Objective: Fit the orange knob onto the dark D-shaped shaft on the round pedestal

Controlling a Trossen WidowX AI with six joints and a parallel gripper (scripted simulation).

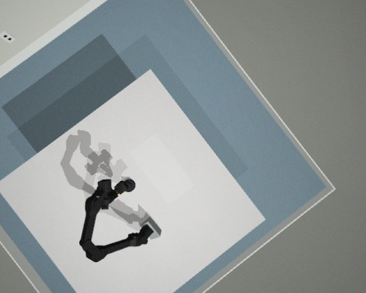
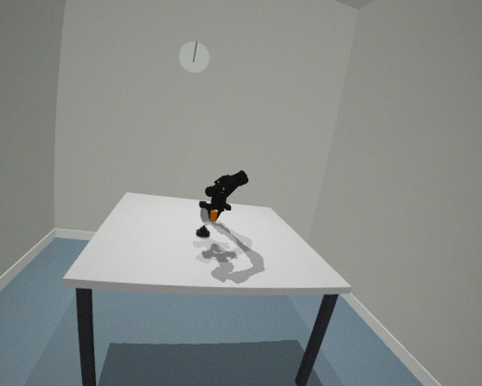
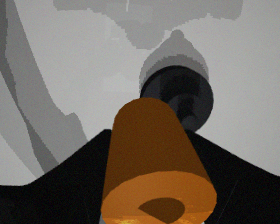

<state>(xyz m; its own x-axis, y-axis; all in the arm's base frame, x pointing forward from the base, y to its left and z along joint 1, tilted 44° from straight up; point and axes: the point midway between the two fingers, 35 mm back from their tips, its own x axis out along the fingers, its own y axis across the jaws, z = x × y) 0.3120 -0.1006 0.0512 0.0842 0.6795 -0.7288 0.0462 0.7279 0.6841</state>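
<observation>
The orange knob (image 2: 213,213) (image 3: 146,150) is between the fingers of my gripper (image 2: 213,217) (image 3: 147,136), which is shut on it. A dark opening shows in the knob's near end in the wrist view. The knob hangs above the table, apart from the pedestal. The round black pedestal (image 1: 130,185) (image 2: 203,234) (image 3: 205,102) stands on the table with its dark shaft (image 2: 203,227) upright. In the wrist view the knob's far end overlaps the pedestal's lower left edge; in the exterior view the knob is above and right of it. The shaft's flat side cannot be made out.
The white table (image 1: 212,196) (image 2: 137,240) carries the arm's grey base block (image 1: 156,229). The black arm (image 1: 88,224) (image 2: 235,180) bends out from it. Grey arm shadows lie on the table around the pedestal.
</observation>
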